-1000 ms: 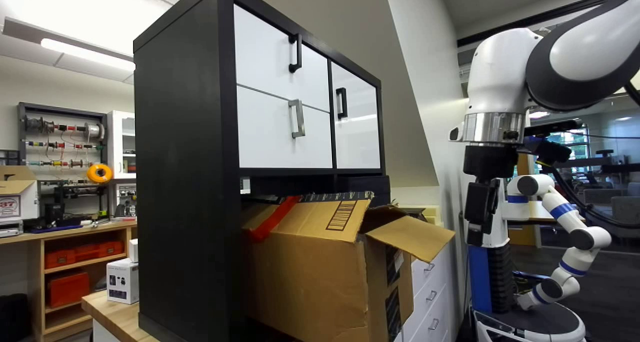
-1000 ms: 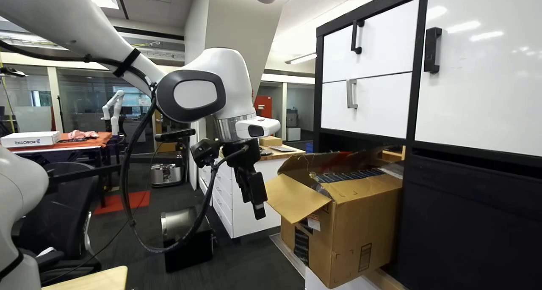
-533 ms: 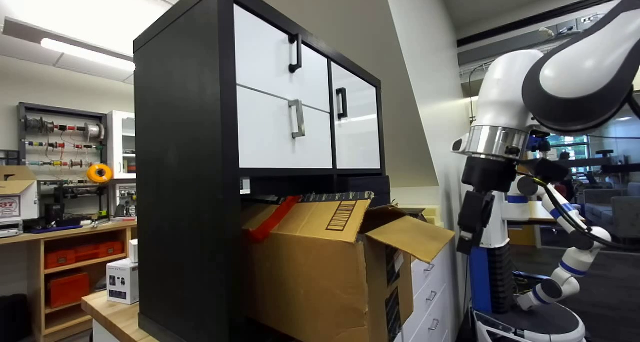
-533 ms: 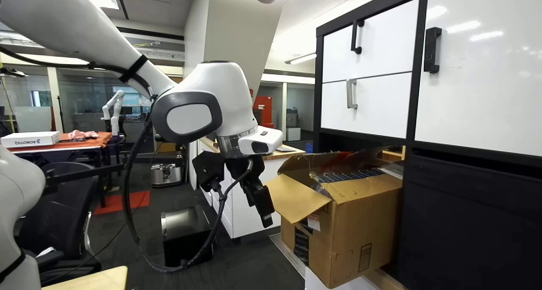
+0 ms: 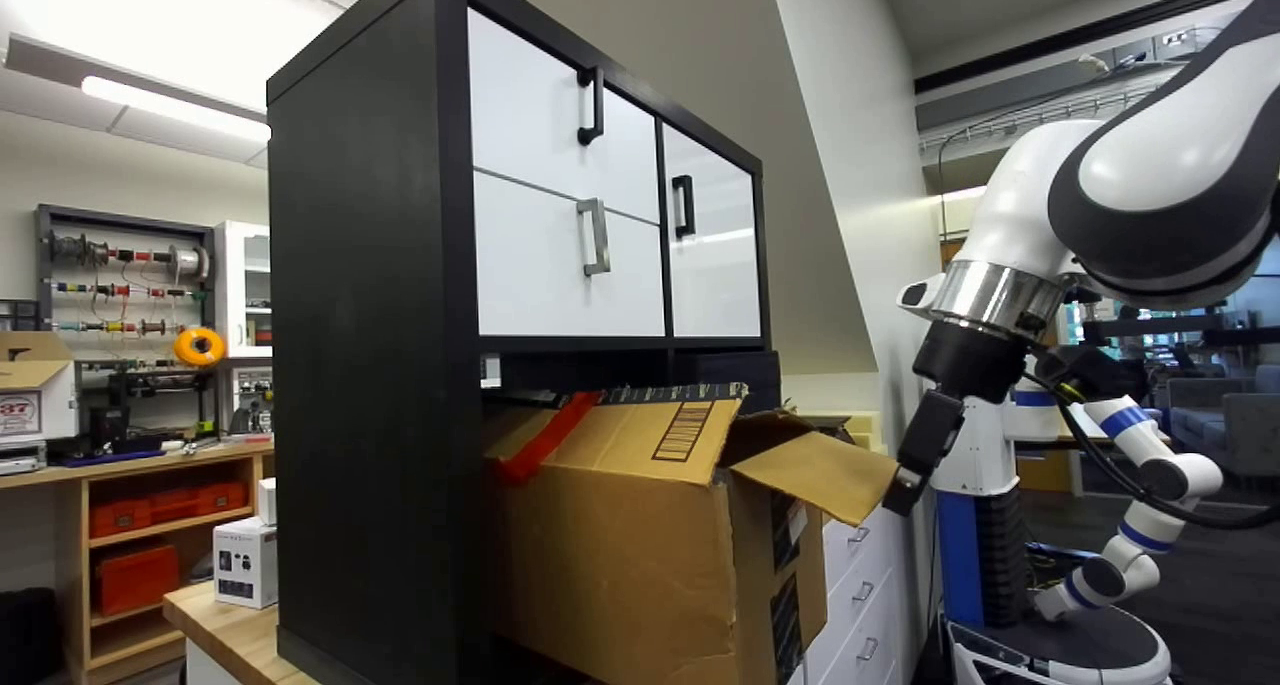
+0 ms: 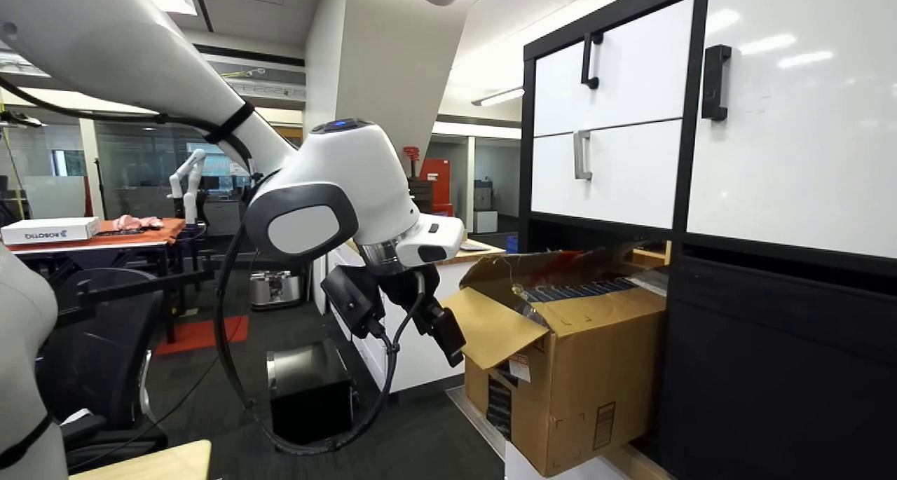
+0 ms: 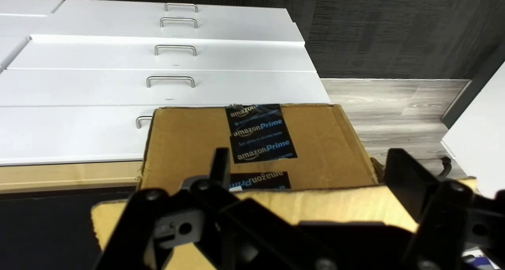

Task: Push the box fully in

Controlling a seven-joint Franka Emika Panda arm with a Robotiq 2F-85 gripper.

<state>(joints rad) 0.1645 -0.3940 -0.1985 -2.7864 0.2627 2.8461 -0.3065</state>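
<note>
The box [image 5: 620, 565] is a large brown cardboard box. It sticks partly out of the lower opening of the black cabinet [image 5: 370, 315]. It also shows in an exterior view [image 6: 603, 375] and in the wrist view [image 7: 189, 144], where its front bears dark tape. A loose flap [image 6: 490, 326] hangs outward from its top front edge. My gripper [image 5: 905, 495] is tilted toward the box at the flap's outer edge; I cannot tell whether it touches. In the wrist view my gripper [image 7: 307, 157] is open, its fingers wide apart above the box front and flap. The box's rear is hidden inside the cabinet.
White cabinet doors with handles [image 5: 595, 237] are above the box. White drawers [image 7: 169, 90] with metal handles stand beyond it. A black fabric bin [image 6: 778, 368] fills the compartment beside the box. My cable [image 6: 382, 389] hangs in a loop below the wrist.
My gripper has moved down and toward the box, and the wrist has tilted so the fingers point more at its front. The box has not visibly moved.
</note>
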